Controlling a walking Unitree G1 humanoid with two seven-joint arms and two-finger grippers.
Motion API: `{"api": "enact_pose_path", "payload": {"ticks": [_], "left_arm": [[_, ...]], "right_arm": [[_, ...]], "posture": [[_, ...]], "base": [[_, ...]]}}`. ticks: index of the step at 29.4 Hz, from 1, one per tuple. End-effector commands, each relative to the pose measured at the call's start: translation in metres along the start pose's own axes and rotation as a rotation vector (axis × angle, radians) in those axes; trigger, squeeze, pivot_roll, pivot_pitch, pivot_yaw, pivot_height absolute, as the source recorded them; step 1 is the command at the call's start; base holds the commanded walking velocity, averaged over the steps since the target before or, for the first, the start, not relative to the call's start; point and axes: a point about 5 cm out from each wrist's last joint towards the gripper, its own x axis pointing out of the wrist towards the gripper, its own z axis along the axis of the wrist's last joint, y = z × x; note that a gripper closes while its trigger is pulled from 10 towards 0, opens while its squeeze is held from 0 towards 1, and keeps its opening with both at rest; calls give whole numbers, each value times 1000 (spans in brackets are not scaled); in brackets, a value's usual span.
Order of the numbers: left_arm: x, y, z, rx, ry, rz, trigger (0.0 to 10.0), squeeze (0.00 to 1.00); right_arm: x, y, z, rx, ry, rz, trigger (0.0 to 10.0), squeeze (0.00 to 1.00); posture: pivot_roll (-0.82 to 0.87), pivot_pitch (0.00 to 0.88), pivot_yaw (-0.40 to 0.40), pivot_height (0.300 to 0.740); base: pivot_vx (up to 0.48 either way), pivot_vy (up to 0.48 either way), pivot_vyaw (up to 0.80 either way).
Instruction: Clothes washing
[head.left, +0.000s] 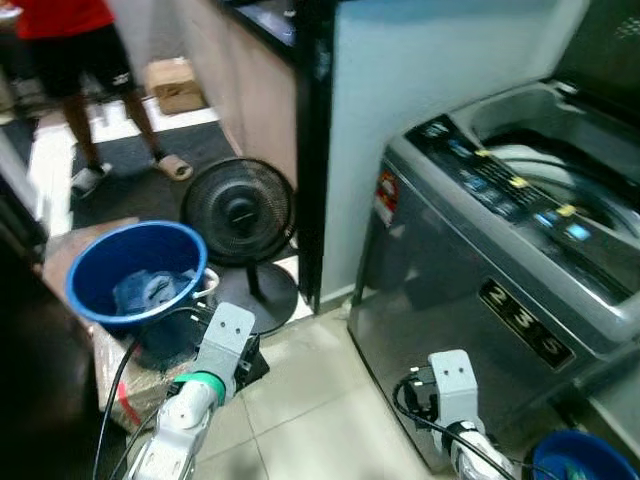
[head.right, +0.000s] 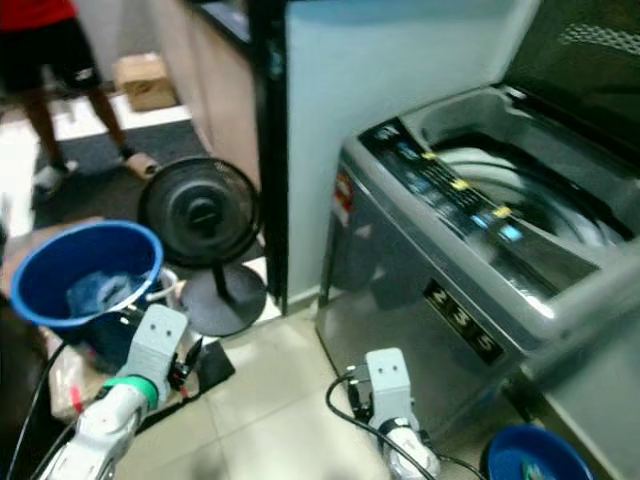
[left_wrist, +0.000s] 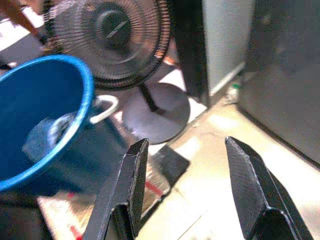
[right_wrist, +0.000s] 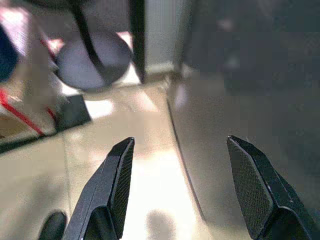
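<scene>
Left eye view: blue bucket (head.left: 105, 265) with clothes (head.left: 150, 290) left-centre; washing machine (head.left: 520, 240) lid up, right. Left gripper (left_wrist: 182, 195), right gripper (right_wrist: 177, 192) spread wide, empty.

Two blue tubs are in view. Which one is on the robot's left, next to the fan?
The big blue tub with cloth in it, raised beside the black floor fan. The other blue tub sits low by the washing machine, on the robot's right.

A grey top-loading washing machine (head.left: 470, 300) stands on the right with its lid raised, and the drum (head.left: 560, 180) is open. On the left a blue bucket (head.left: 105, 265) sits upright on a cardboard box and holds blue clothes (head.left: 148, 290).
</scene>
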Motion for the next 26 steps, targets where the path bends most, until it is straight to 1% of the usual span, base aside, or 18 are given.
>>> {"api": "enact_pose_path", "payload": {"ticks": [1,3,7,13,18,20,21,26], "left_arm": [[-2,-2,-6,-2,16,3,10000,0],[0,-1,-4,-7,4,6,10000,0],[2,1,-2,-14,-9,15,10000,0],[4,3,1,-31,-28,29,10000,0],[5,5,1,-27,-30,49,10000,0],[6,4,0,-33,-31,43,10000,0],[6,4,0,-33,-31,43,10000,0],[7,4,-1,-33,-29,52,10000,0]], "right_arm": [[-2,8,-1,13,-21,47,10000,0],[0,13,4,1,-56,86,10000,0],[2,18,8,-19,-82,117,10000,0],[4,19,8,-18,-87,120,10000,0],[4,19,8,-26,-97,114,10000,0],[7,15,10,-63,-96,57,10000,0],[7,15,10,-63,-96,57,10000,0],[9,14,15,-54,-123,44,10000,0]], "posture": [[82,21,17,740],[82,24,15,740],[82,25,13,740],[82,25,12,740],[82,25,11,740],[82,25,11,740],[82,25,11,740],[78,25,10,740]], "base": [[0,0,769],[0,0,769],[0,0,769],[0,0,769],[0,0,766],[0,0,0],[0,0,0],[470,0,0]]}}
